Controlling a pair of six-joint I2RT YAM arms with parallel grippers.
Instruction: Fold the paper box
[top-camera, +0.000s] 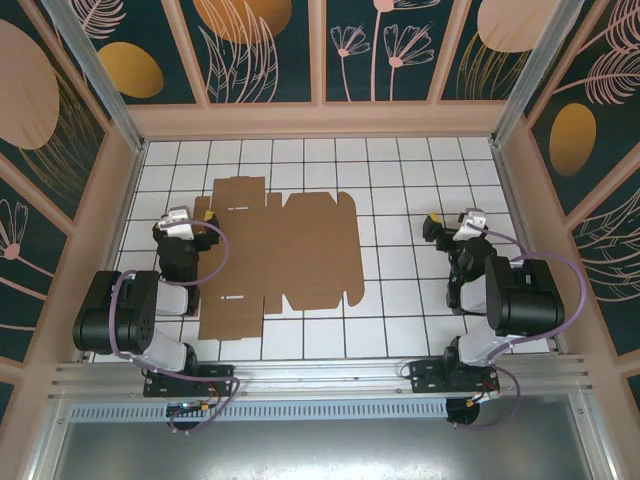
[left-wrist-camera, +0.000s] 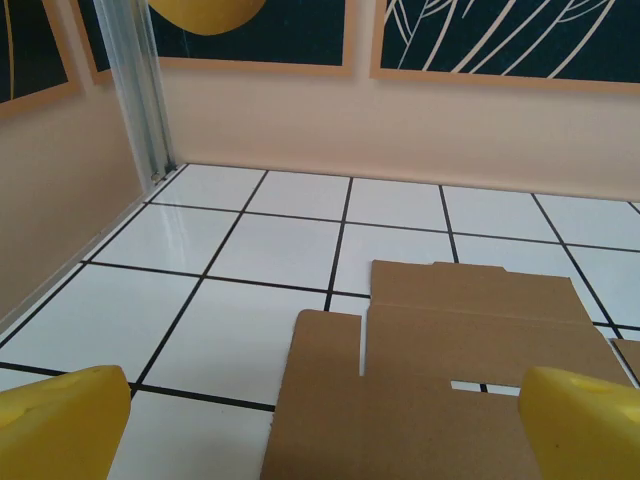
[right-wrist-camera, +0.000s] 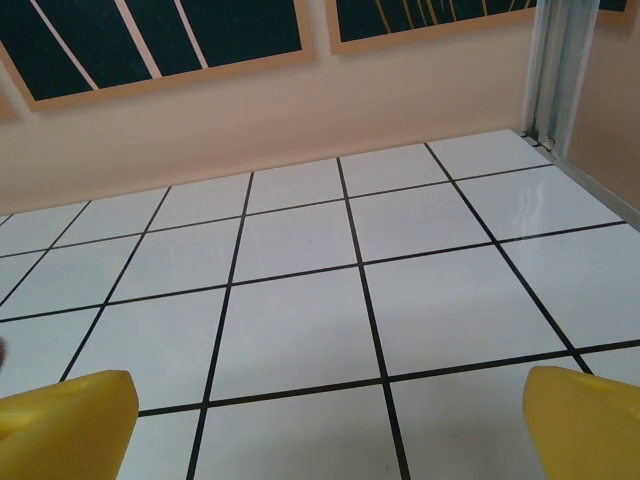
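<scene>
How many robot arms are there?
2. The left arm is at the table's near left, by the paper box's left edge. The right arm is at the near right, over bare tiles, apart from the box.

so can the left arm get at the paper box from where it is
Probably yes. The left gripper hangs open at the left edge of the paper box, which lies flat on the tiled table with a flap just ahead of its yellow fingers; nothing stands between them.
</scene>
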